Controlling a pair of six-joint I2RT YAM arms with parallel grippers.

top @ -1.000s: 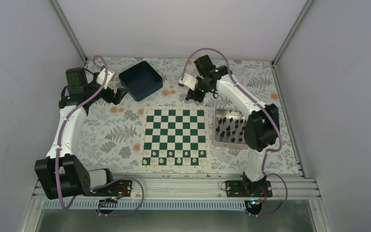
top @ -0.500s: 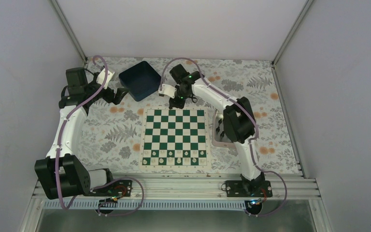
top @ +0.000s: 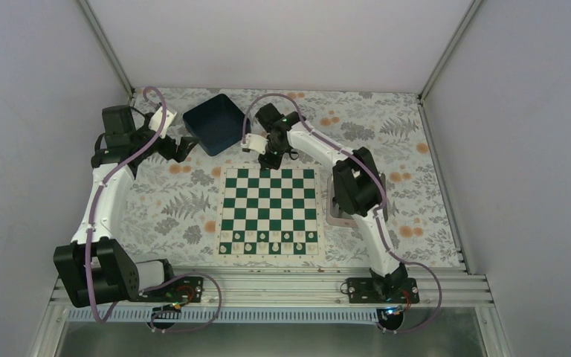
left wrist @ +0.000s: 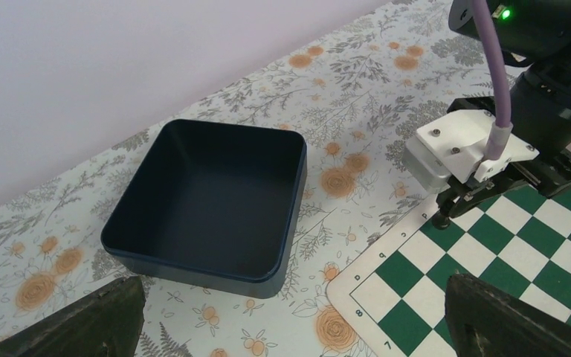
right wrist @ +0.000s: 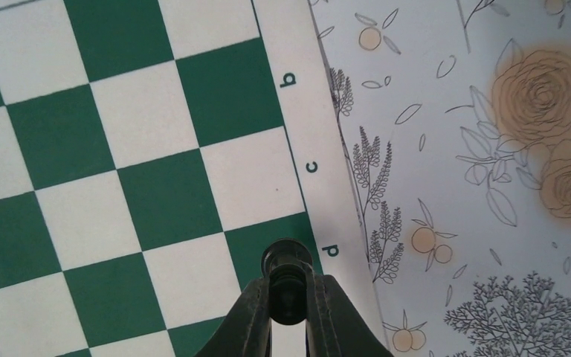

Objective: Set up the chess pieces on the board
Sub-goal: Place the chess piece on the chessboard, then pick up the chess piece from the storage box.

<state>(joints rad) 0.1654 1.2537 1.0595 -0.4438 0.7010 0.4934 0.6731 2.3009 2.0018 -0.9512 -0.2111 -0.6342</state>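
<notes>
The green and white board (top: 268,201) lies in the middle of the table. My right gripper (top: 271,156) hangs over its far edge, shut on a black chess piece (right wrist: 286,260). In the right wrist view the piece's base sits over the green square beside the letter d, and the fingers (right wrist: 256,309) pinch its upper part. The left wrist view shows the same piece (left wrist: 441,218) at the board's (left wrist: 520,245) far edge. My left gripper (top: 186,145) stands open and empty to the left of the board, near the blue bin.
An empty dark blue bin (top: 216,123) sits at the back, left of the right gripper. Small white pieces (top: 268,242) line the board's near rows. A silver tray (top: 332,214) right of the board is mostly covered by the right arm.
The right arm has moved slightly left and down to the board's far edge, carrying the black piece. The left arm has not moved.
</notes>
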